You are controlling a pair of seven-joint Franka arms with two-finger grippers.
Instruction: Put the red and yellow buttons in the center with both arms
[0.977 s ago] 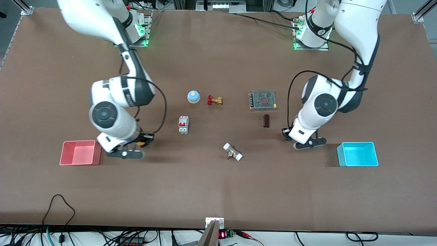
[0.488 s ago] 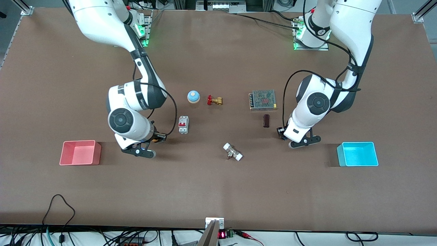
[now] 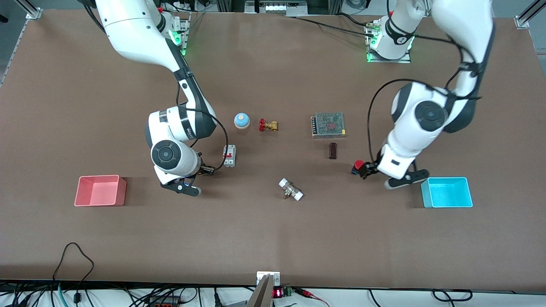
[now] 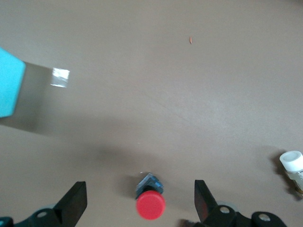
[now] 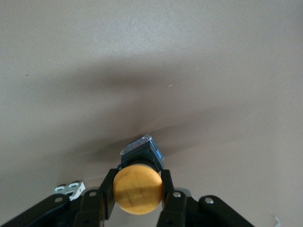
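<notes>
1. The right gripper (image 3: pixel 190 181) hangs over the table (image 3: pixel 273 238) just beside the white breaker (image 3: pixel 229 155), on the side toward the right arm's end. Its fingers (image 5: pixel 165 189) are closed on the yellow button (image 5: pixel 138 188); the cap faces the wrist camera, and the dark body runs down toward the tabletop.
2. The red button (image 3: pixel 359 166) sits on the table, beside the small dark block (image 3: pixel 332 150) and toward the left arm's end of it.
3. The left gripper (image 4: pixel 139 201) is above the red button with fingers (image 4: pixel 75 203) spread wide. The button lies between them, untouched, cap tilted toward the wrist camera.
4. Judging by this, the left arm is nearer to the red button.
</notes>
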